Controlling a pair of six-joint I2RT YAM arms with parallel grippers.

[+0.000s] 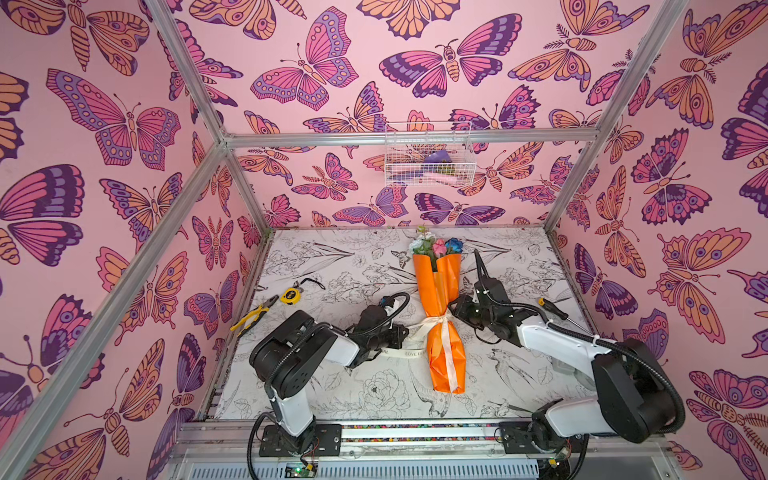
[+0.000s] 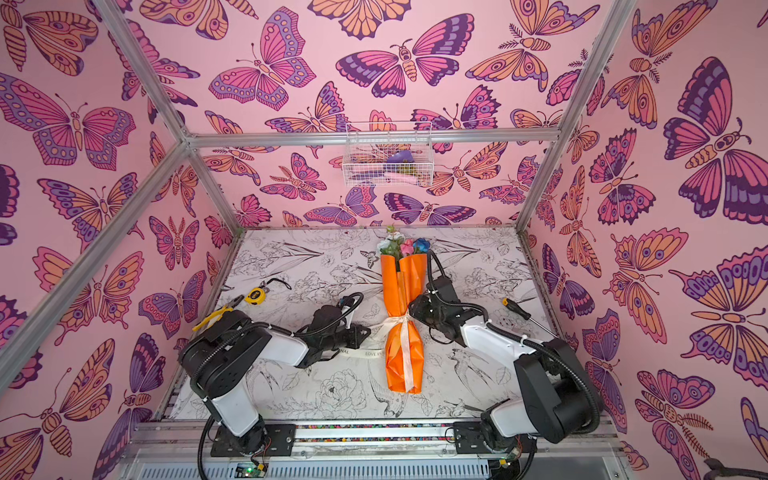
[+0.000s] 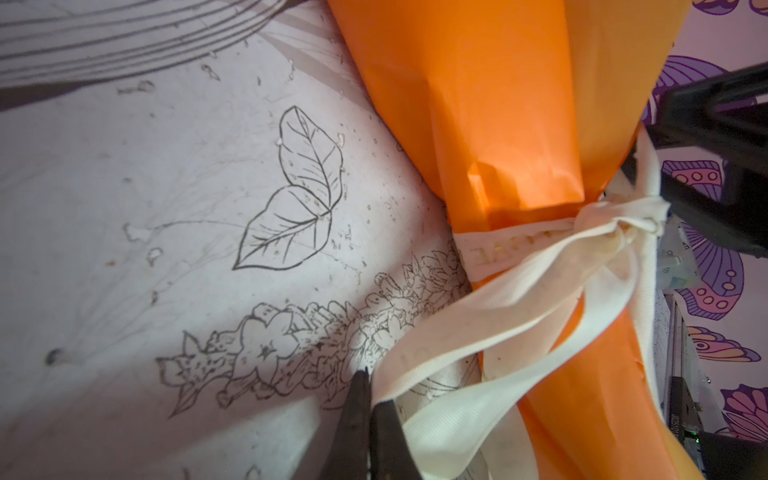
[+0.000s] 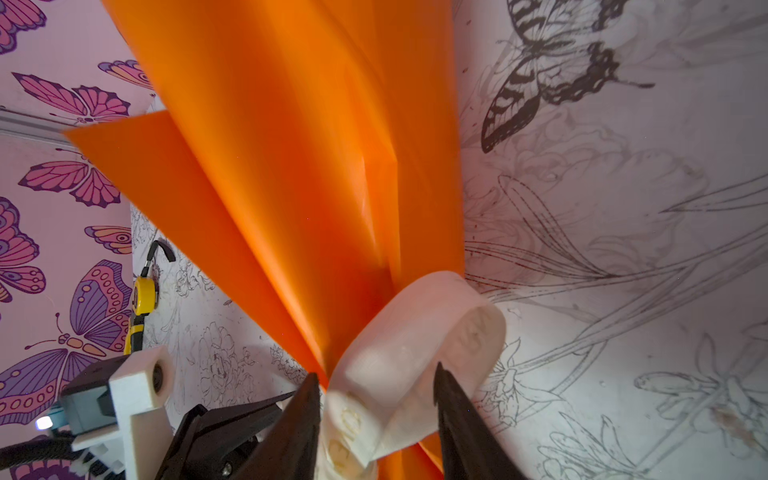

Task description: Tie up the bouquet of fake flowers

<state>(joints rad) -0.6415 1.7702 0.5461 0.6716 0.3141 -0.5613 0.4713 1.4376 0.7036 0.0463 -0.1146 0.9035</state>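
- Bouquet of fake flowers (image 1: 440,291): lies flat along the middle of the table (image 1: 332,257), with the blooms at the far end.
- Ribbon (image 1: 441,322): cream, knotted round the narrow waist of the orange wrapping (image 1: 446,361); one tail trails down over the paper.
- Left gripper (image 3: 370,395): fingers pressed together, pinching a ribbon strand just beside the bouquet.
- Right gripper (image 4: 376,384): jaws partly apart, straddling a ribbon loop at the knot; whether they press on it cannot be told.

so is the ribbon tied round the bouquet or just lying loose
Tied: the ribbon circles the bouquet at its pinched middle and meets in a knot, tails hanging loose.
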